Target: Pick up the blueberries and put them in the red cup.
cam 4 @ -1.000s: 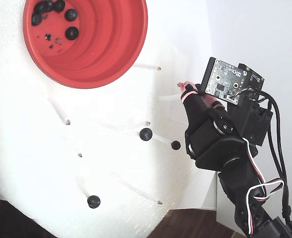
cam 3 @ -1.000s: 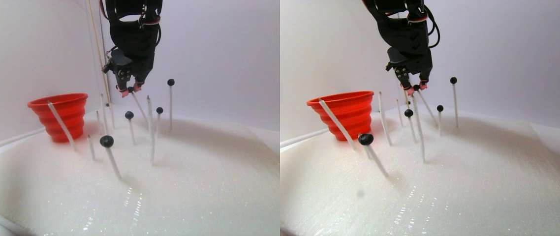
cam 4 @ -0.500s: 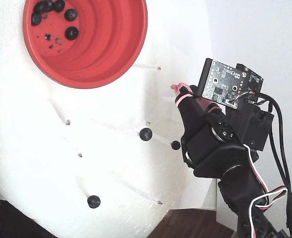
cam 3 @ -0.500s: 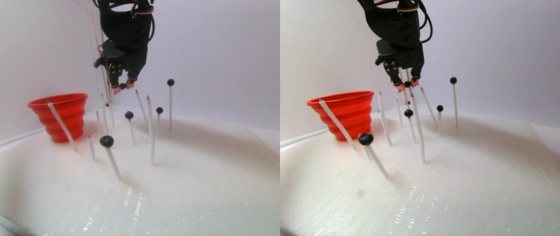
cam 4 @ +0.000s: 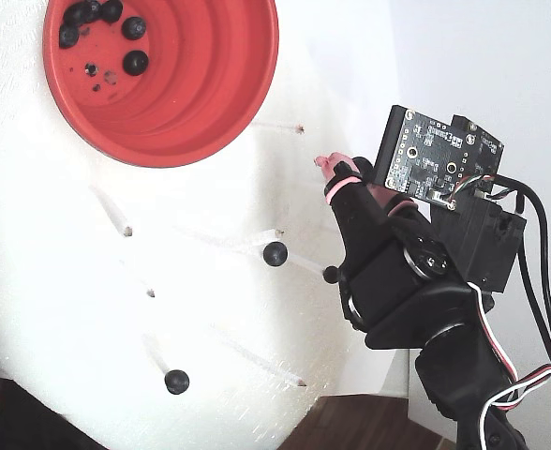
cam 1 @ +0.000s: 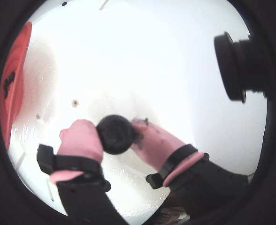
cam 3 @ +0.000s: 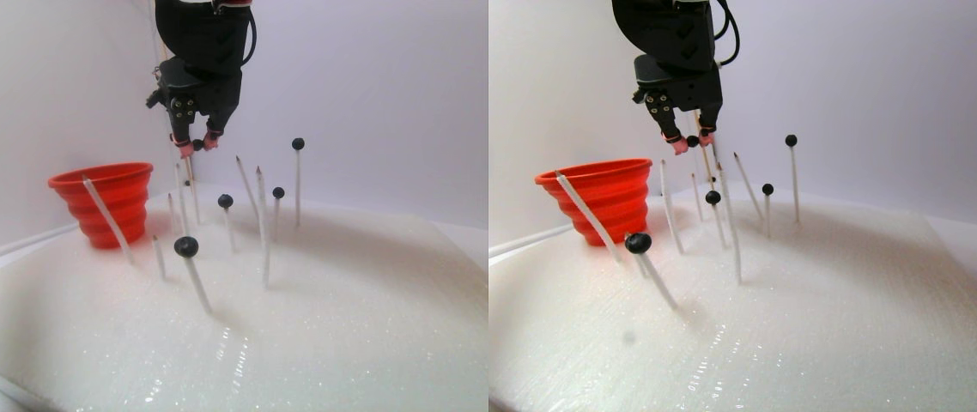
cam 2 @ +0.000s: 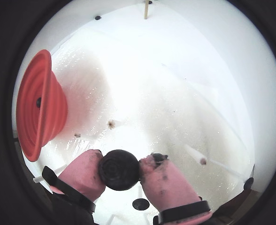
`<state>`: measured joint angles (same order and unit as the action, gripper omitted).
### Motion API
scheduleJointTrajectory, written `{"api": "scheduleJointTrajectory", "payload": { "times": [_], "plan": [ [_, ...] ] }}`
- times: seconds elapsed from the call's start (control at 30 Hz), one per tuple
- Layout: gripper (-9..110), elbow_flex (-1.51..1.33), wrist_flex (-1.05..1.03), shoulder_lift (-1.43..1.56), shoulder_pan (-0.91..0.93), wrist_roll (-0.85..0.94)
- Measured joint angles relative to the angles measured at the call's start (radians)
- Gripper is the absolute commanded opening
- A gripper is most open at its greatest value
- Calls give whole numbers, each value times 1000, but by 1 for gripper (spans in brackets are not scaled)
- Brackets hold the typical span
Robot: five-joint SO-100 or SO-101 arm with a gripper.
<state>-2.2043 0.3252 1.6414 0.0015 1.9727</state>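
The black gripper (cam 2: 120, 169) with pink fingertips is pinching one small round blue-black blueberry (cam 2: 118, 169) tight, hanging up in the air with the big orange-red plastic cup (cam 2: 38, 108) sitting lower off to its left in both wrist views.

Over the last second the gripper (cam 3: 197, 146) has risen and drifted left in the stereo pair view, away from the cluster of white sticks (cam 3: 262, 225) and toward the red cup (cam 3: 107, 202). It carries one blueberry (cam 2: 119, 169) with it, now lifted clear of the stick tip it sat at a second ago. In the fixed view the pink fingertips (cam 4: 330, 169) have crept up and left, closer to the cup's rim.
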Motion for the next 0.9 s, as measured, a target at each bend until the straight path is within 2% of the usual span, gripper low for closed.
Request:
{"api": "scheduleJointTrajectory", "payload": {
  "times": [0.9],
  "plan": [
    [13,0,-29,40,-173,-89]
  ]
}}
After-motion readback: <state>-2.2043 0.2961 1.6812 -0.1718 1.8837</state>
